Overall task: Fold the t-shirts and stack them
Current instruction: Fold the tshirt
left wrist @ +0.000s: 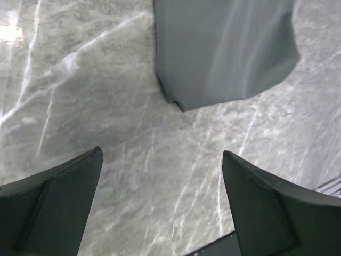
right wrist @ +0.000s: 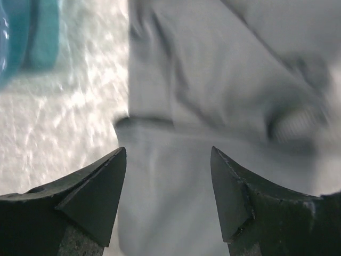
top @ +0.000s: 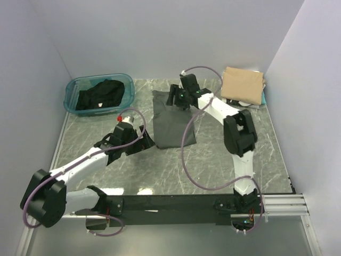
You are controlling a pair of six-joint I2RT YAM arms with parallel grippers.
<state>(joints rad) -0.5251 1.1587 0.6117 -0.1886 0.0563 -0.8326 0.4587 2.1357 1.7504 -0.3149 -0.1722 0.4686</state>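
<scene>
Right tool hangs spread above charcoal t-shirt lying lengthwise far-to-near.

Three t-shirts in sight: one laid out flat, one heaped, one folded on a pile.

The charcoal-grey t-shirt lies flat mid-table, folded into a long narrow strip running far to near. Its near end is broader with one rounded corner, and its far end shows a hem and soft creases. The black t-shirt sits crumpled inside the teal tub at the far left. The tan t-shirt is a neat folded rectangle in the far right corner, resting on a white shirt and a teal shirt whose edges peek out beneath.
</scene>
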